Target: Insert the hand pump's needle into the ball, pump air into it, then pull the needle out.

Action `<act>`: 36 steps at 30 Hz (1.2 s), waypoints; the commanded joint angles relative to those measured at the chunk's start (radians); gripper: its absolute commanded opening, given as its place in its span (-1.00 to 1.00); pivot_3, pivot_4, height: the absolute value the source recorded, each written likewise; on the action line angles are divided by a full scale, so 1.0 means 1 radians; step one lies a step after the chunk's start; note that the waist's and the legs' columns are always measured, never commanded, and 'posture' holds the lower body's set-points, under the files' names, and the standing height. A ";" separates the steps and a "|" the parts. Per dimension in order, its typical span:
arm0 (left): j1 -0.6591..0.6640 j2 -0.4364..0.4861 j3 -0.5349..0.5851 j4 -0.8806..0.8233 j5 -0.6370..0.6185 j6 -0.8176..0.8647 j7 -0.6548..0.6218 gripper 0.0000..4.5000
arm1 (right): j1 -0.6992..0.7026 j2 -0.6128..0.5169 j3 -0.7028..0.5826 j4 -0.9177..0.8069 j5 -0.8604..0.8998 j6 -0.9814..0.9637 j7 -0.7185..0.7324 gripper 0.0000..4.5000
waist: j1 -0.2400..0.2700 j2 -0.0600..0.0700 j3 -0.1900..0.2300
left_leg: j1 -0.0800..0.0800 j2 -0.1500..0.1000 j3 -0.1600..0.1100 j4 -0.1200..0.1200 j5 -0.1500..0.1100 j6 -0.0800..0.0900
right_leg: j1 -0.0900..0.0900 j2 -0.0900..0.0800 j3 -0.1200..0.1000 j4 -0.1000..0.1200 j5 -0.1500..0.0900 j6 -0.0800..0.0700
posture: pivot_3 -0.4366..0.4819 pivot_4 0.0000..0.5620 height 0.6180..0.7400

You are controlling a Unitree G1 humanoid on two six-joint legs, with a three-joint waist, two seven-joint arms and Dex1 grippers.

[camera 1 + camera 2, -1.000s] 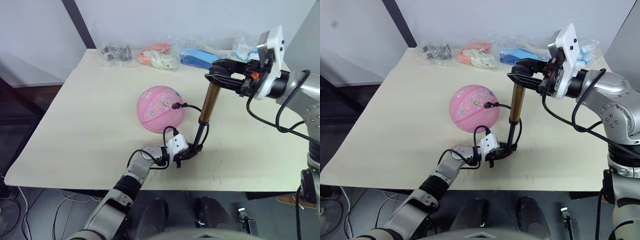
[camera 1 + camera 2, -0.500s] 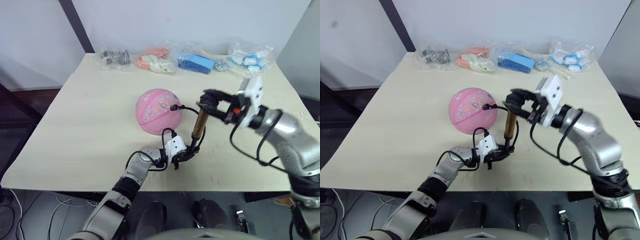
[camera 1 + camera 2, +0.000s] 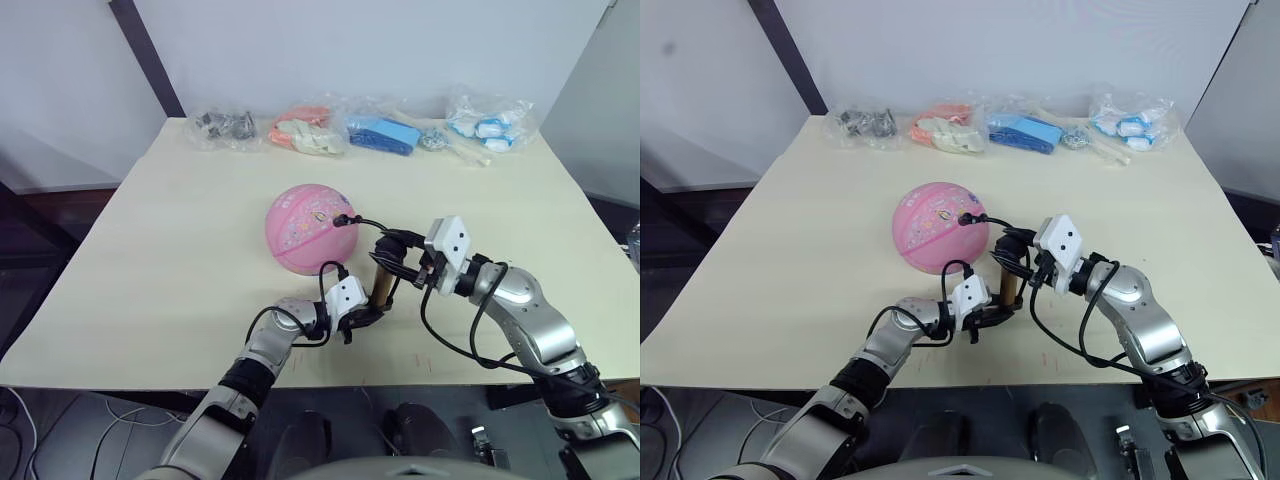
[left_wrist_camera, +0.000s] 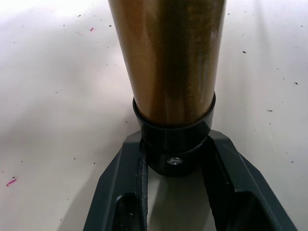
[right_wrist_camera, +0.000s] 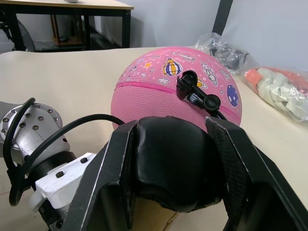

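The hand pump stands upright on the table, just beside the ball. The left gripper clamps its base cap; the right gripper clamps the handle. The needle seems inserted in the ball.

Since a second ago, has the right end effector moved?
Yes. The right end effector has come down, pushing the handle toward the table: it was level with the bags before; now it sits just beside the ball, and far less gold barrel shows.
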 commanded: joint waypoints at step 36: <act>0.335 0.399 0.452 -0.899 -0.701 0.546 -0.234 1.00 | -0.158 -0.196 -0.103 -0.254 0.110 0.412 0.090 -0.27 | 0.028 0.017 0.044 | -0.038 -0.007 -0.005 0.001 0.003 -0.005 | -0.032 -0.008 -0.004 0.000 0.002 0.002 | -0.05 -0.47 1.00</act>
